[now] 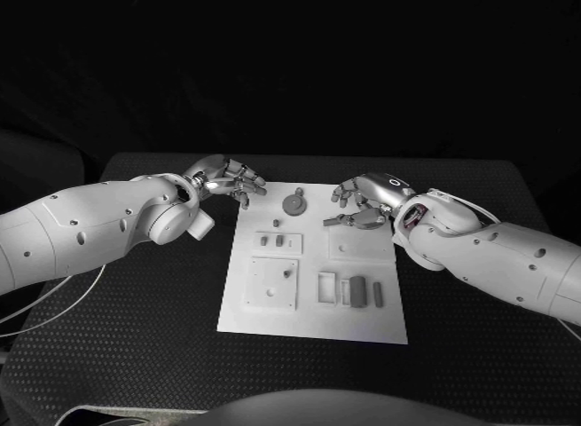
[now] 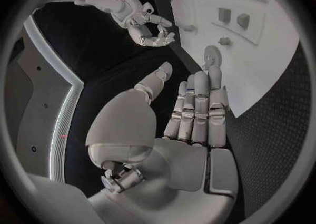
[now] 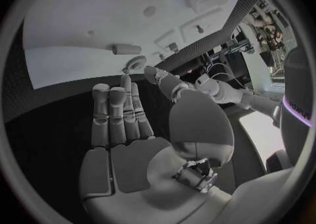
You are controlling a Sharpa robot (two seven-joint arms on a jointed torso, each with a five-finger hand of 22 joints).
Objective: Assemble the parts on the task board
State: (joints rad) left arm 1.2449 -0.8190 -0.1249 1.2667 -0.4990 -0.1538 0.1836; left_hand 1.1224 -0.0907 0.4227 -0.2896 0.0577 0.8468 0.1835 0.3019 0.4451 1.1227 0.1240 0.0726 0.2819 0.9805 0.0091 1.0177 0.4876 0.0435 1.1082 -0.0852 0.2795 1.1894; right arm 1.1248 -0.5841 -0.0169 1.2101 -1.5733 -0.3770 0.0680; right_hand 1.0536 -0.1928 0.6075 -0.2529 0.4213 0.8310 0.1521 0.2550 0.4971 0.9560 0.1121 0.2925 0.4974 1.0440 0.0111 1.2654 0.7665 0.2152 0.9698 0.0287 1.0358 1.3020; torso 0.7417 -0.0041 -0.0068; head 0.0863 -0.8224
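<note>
Task board (image 1: 318,306) lies mid-table, parts on it: round part (image 1: 294,204) near far edge, small pieces mid-board. Left hand (image 1: 229,181) hovers at board's far left corner, fingers apart, holding nothing. Right hand (image 1: 371,200) over far right corner, fingers loosely spread, nothing held.

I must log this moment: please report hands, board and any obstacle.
Left hand open, right hand open, both hovering at the far end of the task board. Round part lying between them, untouched. Nothing in the way.
</note>
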